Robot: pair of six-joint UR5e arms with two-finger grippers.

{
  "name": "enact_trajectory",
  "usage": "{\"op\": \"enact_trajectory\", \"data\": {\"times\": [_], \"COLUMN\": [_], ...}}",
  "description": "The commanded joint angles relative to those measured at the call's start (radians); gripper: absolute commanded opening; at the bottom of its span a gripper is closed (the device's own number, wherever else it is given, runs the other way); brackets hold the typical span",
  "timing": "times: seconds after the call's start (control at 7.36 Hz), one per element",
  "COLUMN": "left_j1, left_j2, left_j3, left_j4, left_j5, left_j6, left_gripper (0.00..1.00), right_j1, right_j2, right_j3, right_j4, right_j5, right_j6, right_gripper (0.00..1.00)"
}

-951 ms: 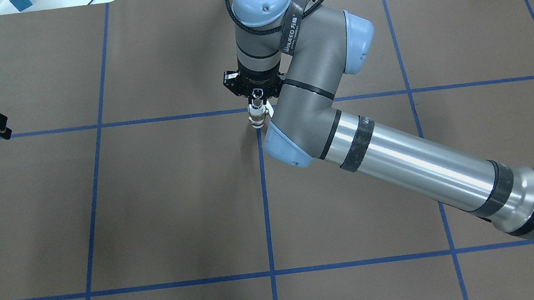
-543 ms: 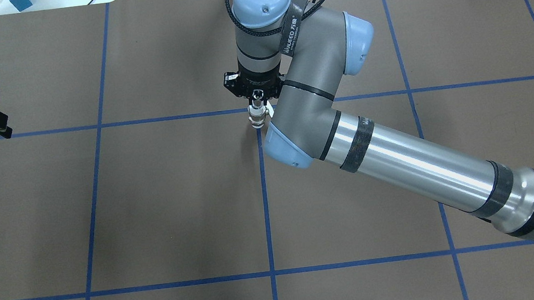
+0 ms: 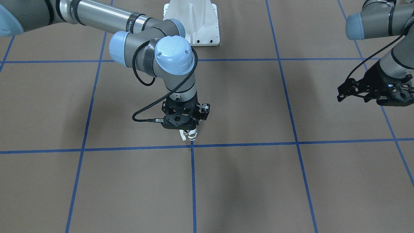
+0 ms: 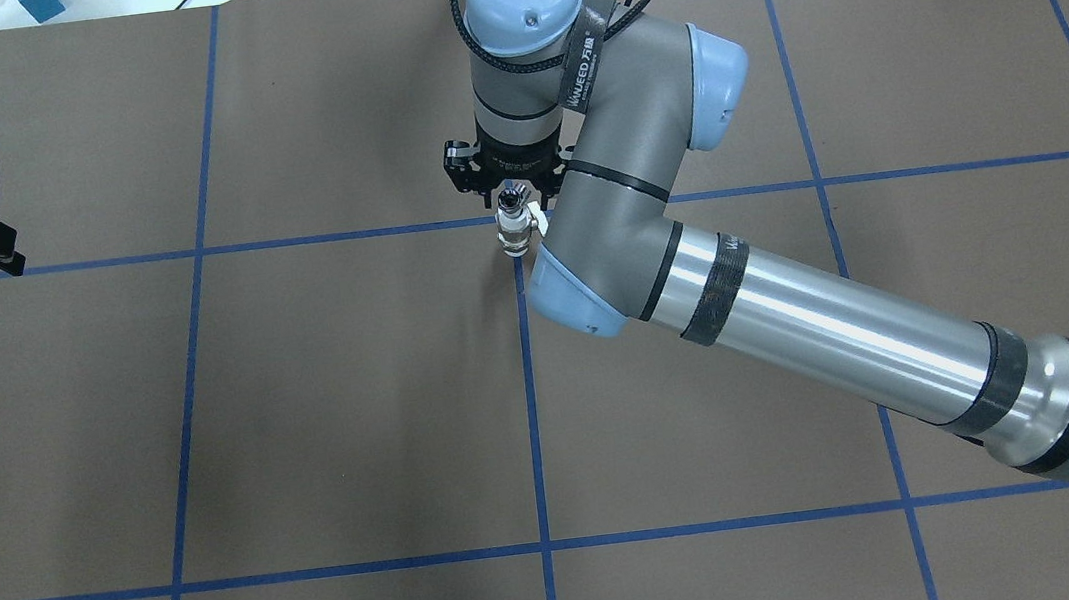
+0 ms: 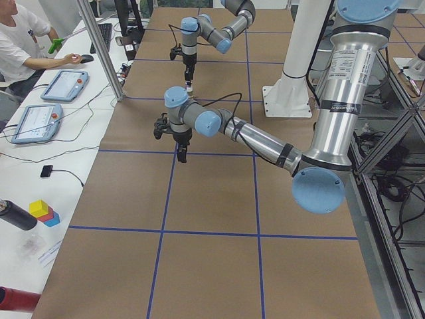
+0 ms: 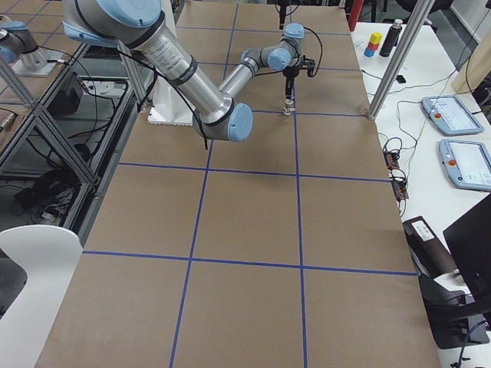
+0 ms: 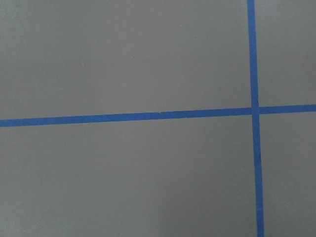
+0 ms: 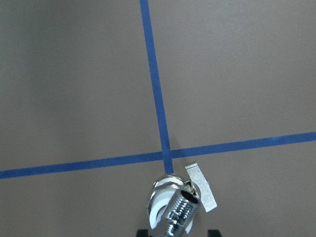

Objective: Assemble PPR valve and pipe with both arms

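The white PPR valve [image 4: 515, 239] stands upright on the table at the crossing of two blue tape lines. The chrome pipe [image 4: 511, 204] is seated in its top, and its small white lever [image 8: 200, 191] sticks out sideways. The right wrist view shows the threaded pipe [image 8: 181, 213] above the valve's white ring [image 8: 155, 211]. My right gripper [image 4: 508, 187] hangs straight over them, open, with its fingertips apart on either side of the pipe and not touching it. It also shows in the front view [image 3: 189, 129]. My left gripper [image 4: 7, 261] is open and empty far off at the table's left.
Blue tape lines [image 4: 533, 421] divide the brown table cover into squares. The white pedestal [image 3: 191, 22] stands at the robot's edge of the table. My right forearm [image 4: 800, 330] stretches across the right half. Operators' tablets [image 5: 50, 100] lie on a side desk.
My right gripper has opened and let go of the pipe's top. The valve and pipe stay standing. My left gripper has not moved.
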Motion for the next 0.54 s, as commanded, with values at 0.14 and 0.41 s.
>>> {"op": "enact_trajectory", "data": {"times": [0.14, 0.41], "left_j1": [0.0, 0.0], "left_j2": [0.0, -0.002], "left_j3": [-0.001, -0.004], "left_j4": [0.0, 0.0], "left_j5": [0.0, 0.0], "left_j6": [0.0, 0.0], "left_gripper": [1.0, 1.0], "right_j1": [0.0, 0.023], "right_j2": [0.002, -0.009], "right_j3": [0.002, 0.072], "right_j4": [0.0, -0.014], "right_j5": [0.0, 0.008], "right_j6": [0.002, 0.018], "right_gripper": [0.65, 0.98]}}
